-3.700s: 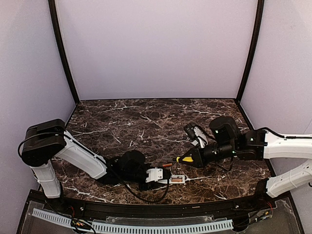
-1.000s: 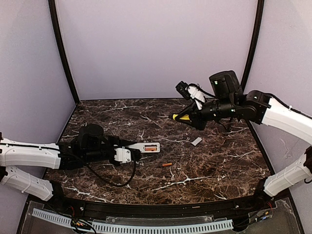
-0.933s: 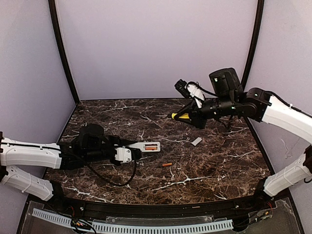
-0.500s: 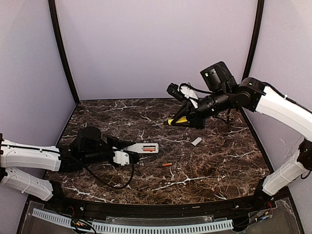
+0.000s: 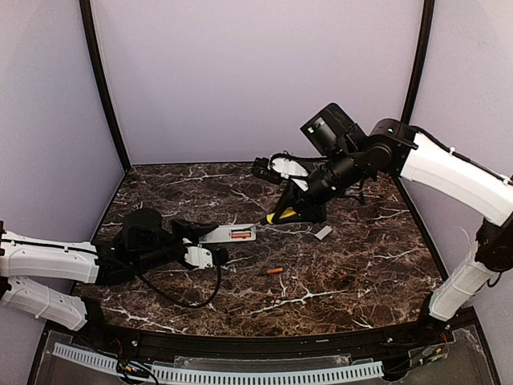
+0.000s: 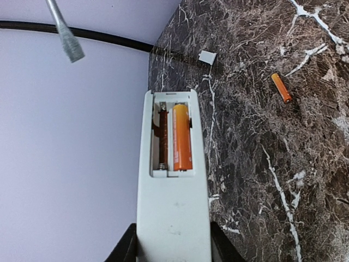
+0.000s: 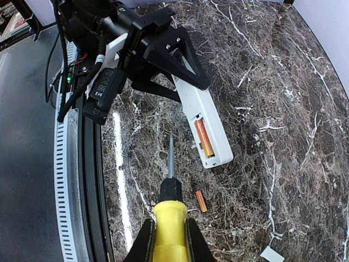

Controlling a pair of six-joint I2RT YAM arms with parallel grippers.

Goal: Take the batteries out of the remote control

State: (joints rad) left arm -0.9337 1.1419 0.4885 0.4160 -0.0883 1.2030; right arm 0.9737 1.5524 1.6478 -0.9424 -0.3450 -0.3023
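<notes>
The left gripper point(image 6: 174, 250) clamps the remote control point(image 6: 173, 180) by its blank end, bay upward; it looks light, stiff and slick. The right gripper point(image 7: 169, 245) pinches the screwdriver point(image 7: 169, 215), which has swung nearer over the last second. One battery point(image 6: 182, 136) is seated in the bay and is best levered at its end. The loose battery point(image 5: 274, 271) lies at the remote's four o'clock.

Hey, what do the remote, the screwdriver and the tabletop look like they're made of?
The remote control: probably plastic; smooth, matte white moulded shell.
The screwdriver: yellow handle looks plastic, the thin grey shaft likely metal.
The table: dark brown with white veins and a glossy reflection, like polished marble, though it could be printed laminate.
</notes>
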